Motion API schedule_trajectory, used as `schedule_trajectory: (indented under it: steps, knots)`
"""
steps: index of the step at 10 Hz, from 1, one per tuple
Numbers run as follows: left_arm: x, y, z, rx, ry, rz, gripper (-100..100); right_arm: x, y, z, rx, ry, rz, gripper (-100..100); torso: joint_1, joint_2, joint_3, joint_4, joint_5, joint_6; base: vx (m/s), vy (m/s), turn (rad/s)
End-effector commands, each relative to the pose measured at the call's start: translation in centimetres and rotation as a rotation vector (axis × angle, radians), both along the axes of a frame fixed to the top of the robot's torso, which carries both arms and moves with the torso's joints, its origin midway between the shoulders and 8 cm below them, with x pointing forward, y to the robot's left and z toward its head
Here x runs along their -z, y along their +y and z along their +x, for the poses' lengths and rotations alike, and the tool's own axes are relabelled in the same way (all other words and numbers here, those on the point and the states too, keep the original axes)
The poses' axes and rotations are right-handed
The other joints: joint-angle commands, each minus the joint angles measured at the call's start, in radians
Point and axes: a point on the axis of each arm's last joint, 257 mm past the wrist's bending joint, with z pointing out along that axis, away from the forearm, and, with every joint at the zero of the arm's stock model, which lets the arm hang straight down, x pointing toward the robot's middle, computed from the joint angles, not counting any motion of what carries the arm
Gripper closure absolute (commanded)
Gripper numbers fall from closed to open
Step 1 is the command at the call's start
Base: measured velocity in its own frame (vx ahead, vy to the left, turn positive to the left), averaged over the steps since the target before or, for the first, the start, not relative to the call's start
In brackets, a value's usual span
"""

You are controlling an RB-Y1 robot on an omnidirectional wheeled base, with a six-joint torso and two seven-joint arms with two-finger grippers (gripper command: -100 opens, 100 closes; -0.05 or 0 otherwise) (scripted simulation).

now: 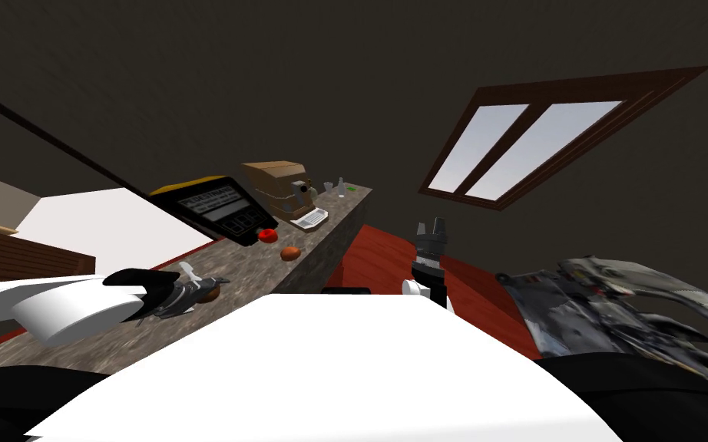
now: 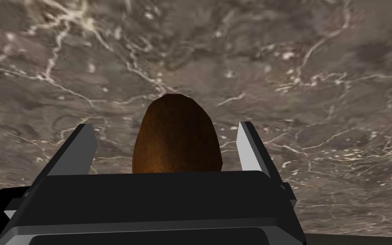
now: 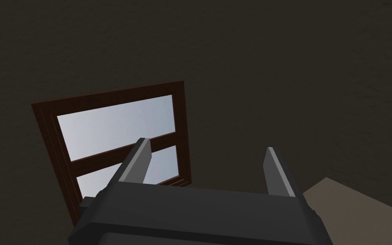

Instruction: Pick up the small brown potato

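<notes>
Left gripper [image 2: 165, 124]: open, empty, straddling small brown oval potato [image 2: 176, 136] on grey veined counter [image 2: 301, 64].
Right gripper [image 3: 206, 144]: open, empty.
Progress: aligned; you must close, lift.

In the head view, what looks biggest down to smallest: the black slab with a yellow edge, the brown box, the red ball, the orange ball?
1. Black slab with yellow edge.
2. Brown box, though it stands farther off.
3. Red ball and orange ball: they look alike, so no order.
</notes>
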Motion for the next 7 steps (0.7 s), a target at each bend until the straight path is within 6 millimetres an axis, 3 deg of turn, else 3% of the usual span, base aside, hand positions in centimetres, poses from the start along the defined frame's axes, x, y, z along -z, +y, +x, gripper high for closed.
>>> schedule_trajectory:
  steps: [1, 2, 6, 7]
  knots:
    - [0.00, 0.00, 0.00, 0.000, 0.000, 0.000, -100, 0.00, 0.00, 0.00, 0.000, 0.000, 0.000, 0, 0.000, 0.000, 0.000, 0.000, 0.000, 0.000, 0.012, -0.006, -0.003]
    - [0.04, 0.02, -0.05, -0.001, 0.000, 0.000, 100, 0.00, 0.00, 0.00, 0.000, 0.000, 0.000, 0, 0.000, 0.001, 0.000, 0.000, 0.000, 0.000, 0.001, 0.000, 0.013]
    - [0.04, 0.04, -0.08, -0.001, 0.001, 0.001, 100, 0.00, 0.00, 0.00, 0.000, 0.000, 0.000, 0, 0.001, 0.001, 0.001, 0.000, 0.000, 0.000, 0.000, 0.000, 0.000]
    - [0.04, 0.04, -0.09, -0.002, 0.001, 0.001, 0, 0.00, 0.00, 0.00, 0.000, 0.000, 0.000, 0, 0.001, 0.001, 0.001, 0.000, 0.000, 0.000, 0.000, 0.000, 0.000]
